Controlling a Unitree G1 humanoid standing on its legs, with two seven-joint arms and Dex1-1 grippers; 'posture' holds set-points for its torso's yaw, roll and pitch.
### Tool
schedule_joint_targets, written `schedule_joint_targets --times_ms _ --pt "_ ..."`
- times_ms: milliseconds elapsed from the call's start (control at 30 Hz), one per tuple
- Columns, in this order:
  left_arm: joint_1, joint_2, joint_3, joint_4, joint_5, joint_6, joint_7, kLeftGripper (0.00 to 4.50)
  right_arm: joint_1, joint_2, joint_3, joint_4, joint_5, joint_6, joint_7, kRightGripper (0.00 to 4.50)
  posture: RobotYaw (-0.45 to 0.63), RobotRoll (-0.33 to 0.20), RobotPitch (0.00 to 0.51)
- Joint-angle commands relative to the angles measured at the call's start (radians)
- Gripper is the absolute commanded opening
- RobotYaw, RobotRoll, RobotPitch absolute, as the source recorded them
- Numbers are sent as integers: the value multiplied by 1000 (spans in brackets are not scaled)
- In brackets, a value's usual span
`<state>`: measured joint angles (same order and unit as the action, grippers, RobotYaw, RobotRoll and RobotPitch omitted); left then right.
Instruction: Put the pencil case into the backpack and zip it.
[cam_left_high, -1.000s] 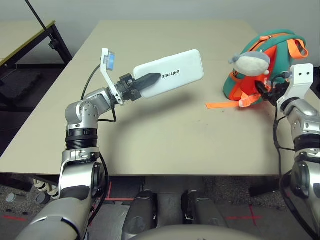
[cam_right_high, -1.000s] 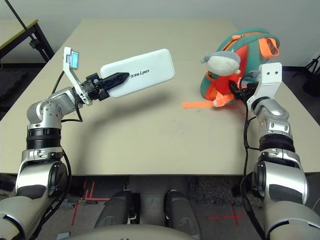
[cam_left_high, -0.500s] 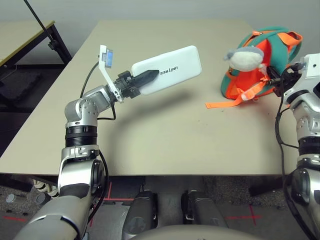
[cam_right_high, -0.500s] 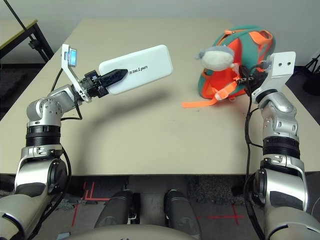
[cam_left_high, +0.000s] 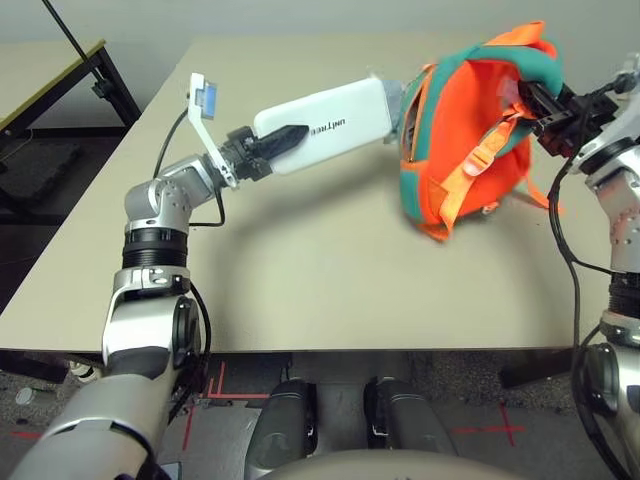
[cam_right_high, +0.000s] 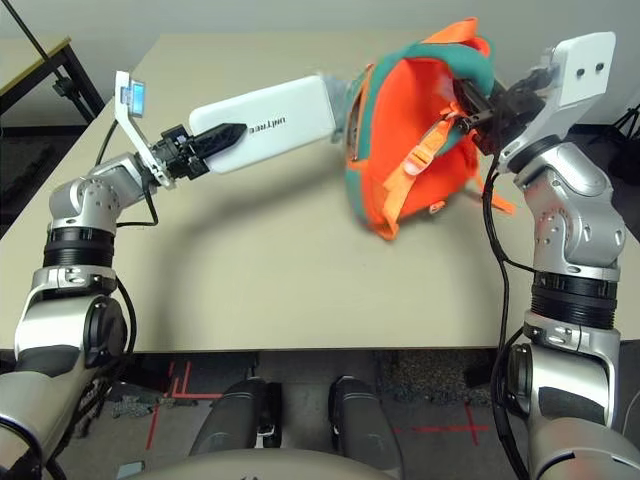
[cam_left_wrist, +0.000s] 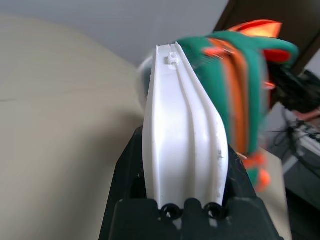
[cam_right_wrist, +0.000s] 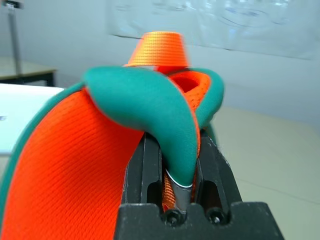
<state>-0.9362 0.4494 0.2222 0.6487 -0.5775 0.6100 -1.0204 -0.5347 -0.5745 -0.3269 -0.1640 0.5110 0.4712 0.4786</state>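
Your left gripper (cam_left_high: 277, 146), black and two-fingered, is closed on the near-left end of the flat white hard-shell pencil case (cam_left_high: 325, 124) with rounded corners and dark UNITREE lettering; the case is held tilted above the pale tabletop (cam_left_high: 290, 270), casting a soft shadow on it; your right gripper (cam_right_wrist: 172, 175), also black and two-fingered, pinches a teal padded shoulder strap (cam_right_wrist: 150, 100) with orange mesh lining, the strap running between its fingers; from that strap hangs the small soft teal-and-orange backpack (cam_left_high: 455, 140), tilted, its orange back panel turned toward you and its orange webbing strap with a buckle (cam_left_high: 477, 163) dangling across that panel; the far-right end of the case lies right at the left side of the backpack, overlapping its grey plush toy (cam_left_high: 394, 100) in your head views, though you cannot tell whether they touch; the case is outside the backpack, between it and your left gripper; an orange loop (cam_right_wrist: 159, 49) stands up at the top of the backpack, beside the pinched strap, with a pale wall (cam_right_wrist: 250, 80) behind
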Motion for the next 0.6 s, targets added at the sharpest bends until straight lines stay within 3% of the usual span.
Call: schedule_joint_targets --times_ms 33,267,400,467,600 --pt "-32 13 5 31 12 -30 -28 1212 23 15 -51 -162 63 36 -60 484 -21 0 76" --pt "-32 11 8 17 10 -32 -31 1212 146 142 -35 -359 120 97 -210 483 -33 0 84" --pt "-24 13 10 -9 2 -21 -29 1212 306 214 12 -466 127 106 -249 482 -27 0 87" --pt "-21 20 14 -33 -7 -3 -31 1212 448 203 56 -520 134 129 -200 481 -27 0 87" --pt "-12 40 19 -98 -30 49 -38 1212 608 131 76 -566 158 152 -106 472 -34 0 86"
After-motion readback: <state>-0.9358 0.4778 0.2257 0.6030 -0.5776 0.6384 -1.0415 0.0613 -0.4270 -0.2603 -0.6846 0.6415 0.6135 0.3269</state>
